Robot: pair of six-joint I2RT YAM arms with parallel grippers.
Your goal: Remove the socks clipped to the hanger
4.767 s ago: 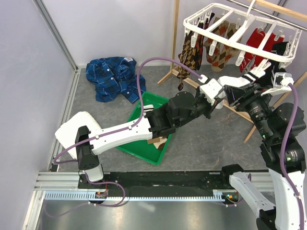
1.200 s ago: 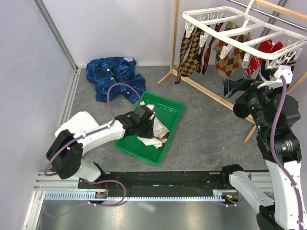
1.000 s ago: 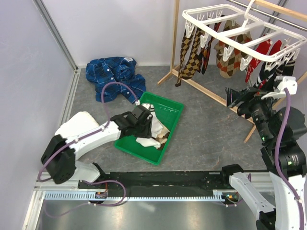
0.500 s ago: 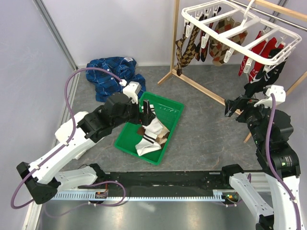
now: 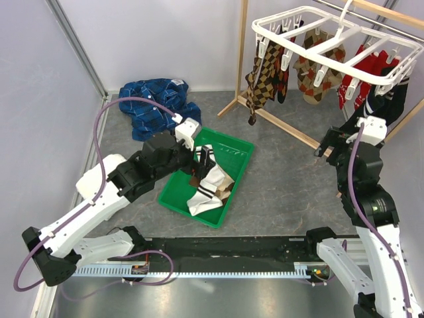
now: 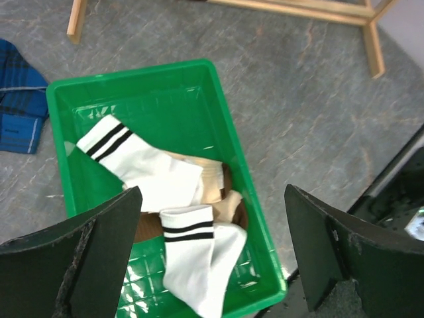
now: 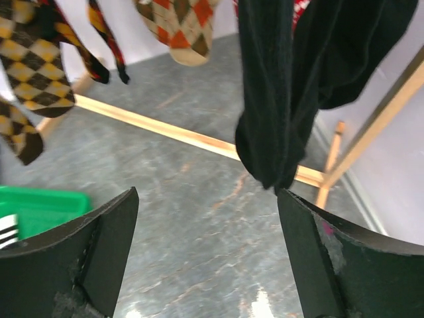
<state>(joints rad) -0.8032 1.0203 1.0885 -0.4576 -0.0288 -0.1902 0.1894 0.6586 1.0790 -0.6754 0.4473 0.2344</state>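
1. The left gripper has its fingers spread wide with nothing between them; it hangs over the green tray, pointing down at two white socks with black stripes that lie inside on top of tan and brown ones.
2. The right gripper is likewise spread wide and empty; it is well to the right of the green tray and raised; a black sock hangs ahead of it, above the gap and nearer the right finger, and I see no contact.
3. The hanger hangs beyond and to the right of the green tray; its long axis runs from the corner nearest the tray away to the right, roughly level, with its hook at the top.
4. The clipped socks hang with their long axes upright and toes down; brown argyle socks sit at the end nearest the tray, orange argyle ones in the middle, red ones and the black one at the far end.
5. A wooden stand rises behind the tray's far corner; its floor bar runs under the socks.
6. A blue plaid shirt lies crumpled beyond the tray's left side.
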